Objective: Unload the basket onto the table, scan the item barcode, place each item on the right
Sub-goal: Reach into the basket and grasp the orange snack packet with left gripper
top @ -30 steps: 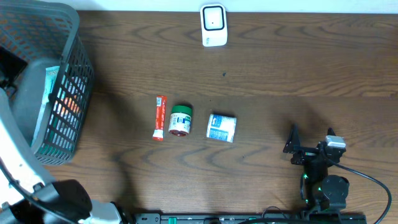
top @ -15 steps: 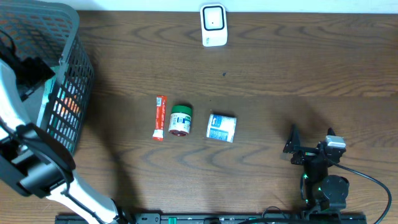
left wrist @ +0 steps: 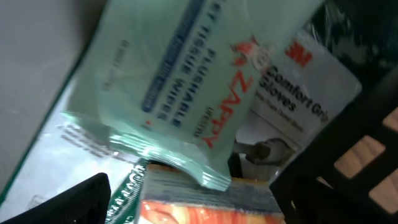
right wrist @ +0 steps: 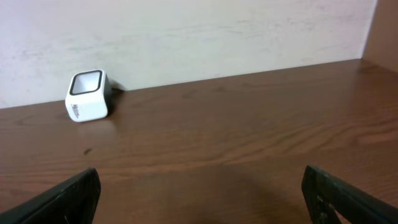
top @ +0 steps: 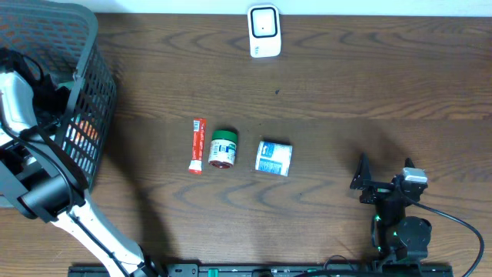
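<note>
left gripper hangs in the basket, wipes pack just ahead, lying diagonally; jaw state unclear. right gripper gapes empty, well apart.

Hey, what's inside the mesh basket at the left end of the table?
In the basket, a pack of flushable wipes lies on top, overlapping a 3M Comfort Grip Gloves package, with an orange-printed item at its lower edge. Whatever sits beneath them is covered.

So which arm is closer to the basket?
Left. The left gripper is down inside the basket; the right gripper sits far across the table.
</note>
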Tool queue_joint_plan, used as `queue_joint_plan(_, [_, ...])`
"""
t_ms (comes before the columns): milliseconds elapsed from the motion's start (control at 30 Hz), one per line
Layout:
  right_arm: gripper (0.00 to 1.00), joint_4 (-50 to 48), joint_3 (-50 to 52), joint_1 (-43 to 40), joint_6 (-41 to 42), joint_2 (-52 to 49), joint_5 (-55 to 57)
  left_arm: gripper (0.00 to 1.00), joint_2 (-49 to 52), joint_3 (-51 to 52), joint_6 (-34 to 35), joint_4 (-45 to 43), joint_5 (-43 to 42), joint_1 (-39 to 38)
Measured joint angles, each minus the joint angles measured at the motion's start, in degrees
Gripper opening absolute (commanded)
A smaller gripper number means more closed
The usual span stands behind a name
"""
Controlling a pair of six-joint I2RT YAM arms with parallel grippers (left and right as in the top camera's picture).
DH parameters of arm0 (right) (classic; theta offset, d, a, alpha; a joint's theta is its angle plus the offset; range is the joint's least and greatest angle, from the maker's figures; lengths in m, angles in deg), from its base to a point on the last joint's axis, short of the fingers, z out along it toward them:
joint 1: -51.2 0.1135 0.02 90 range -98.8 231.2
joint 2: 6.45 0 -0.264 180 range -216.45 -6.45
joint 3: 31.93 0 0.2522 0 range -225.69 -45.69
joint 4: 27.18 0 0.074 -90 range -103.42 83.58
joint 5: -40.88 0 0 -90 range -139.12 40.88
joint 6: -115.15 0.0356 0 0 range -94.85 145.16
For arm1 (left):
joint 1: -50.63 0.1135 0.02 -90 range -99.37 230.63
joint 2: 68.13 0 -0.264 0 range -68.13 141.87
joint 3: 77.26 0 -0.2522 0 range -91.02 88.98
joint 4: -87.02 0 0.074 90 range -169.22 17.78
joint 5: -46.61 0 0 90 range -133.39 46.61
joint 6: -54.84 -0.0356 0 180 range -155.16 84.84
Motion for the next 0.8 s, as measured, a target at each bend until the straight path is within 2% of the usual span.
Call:
queue_joint_plan(333, [0.99, 0.0, 0.0, 0.0, 0.0, 0.0, 0.0, 0.93, 0.0, 0.0, -1.25, 5.68, -1.18, -0.2])
queue_joint_plan(500, [0.99, 0.0, 0.0, 0.0, 0.0, 0.0, 0.0, 0.93, 0.0, 0.02, 0.85, 5.88, 1.05, -0.68])
queue_joint_plan(567, [0.99, 0.0, 0.0, 0.0, 0.0, 0.0, 0.0, 0.85, 0.0, 0.13, 2.08, 5.64, 2.58, -0.81])
queue_joint_plan(700, [0.99, 0.0, 0.0, 0.0, 0.0, 0.0, 0.0, 0.6, 0.0, 1.51, 4.02, 5.2, 4.15, -0.87])
queue_joint_plan(800, [0.99, 0.0, 0.0, 0.0, 0.0, 0.0, 0.02, 0.58, 0.0, 1.77, 4.07, 5.27, 4.9, -1.11])
